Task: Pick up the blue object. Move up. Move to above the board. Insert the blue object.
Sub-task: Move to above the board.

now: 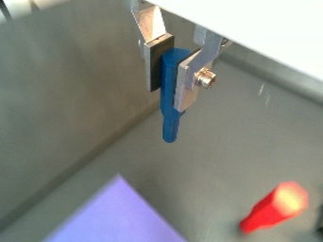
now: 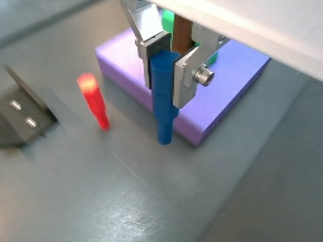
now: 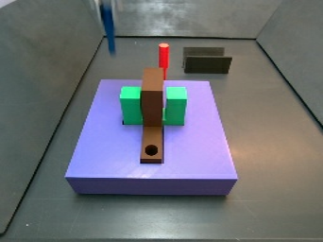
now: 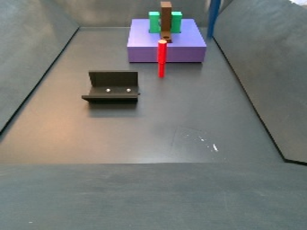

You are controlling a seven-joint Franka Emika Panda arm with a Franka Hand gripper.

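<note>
My gripper [image 1: 173, 74] is shut on the upper part of the blue object [image 1: 172, 118], which hangs upright between the silver fingers in both wrist views [image 2: 164, 109]. In both side views the blue object [image 3: 110, 33] [image 4: 214, 20] is held above the floor, off to one side of the slab, with the gripper cut off by the frame edge. The board [image 3: 153, 109] lies on the lavender slab [image 3: 190, 151] and passes through the green block [image 3: 131, 106]. Its round hole [image 3: 153, 150] is near one end.
A red peg [image 3: 163, 55] stands upright on the floor beside the slab, also in the side view [image 4: 162, 58] and both wrist views [image 2: 94, 102]. The dark fixture [image 4: 111, 87] stands on the floor farther off. Grey walls enclose the floor.
</note>
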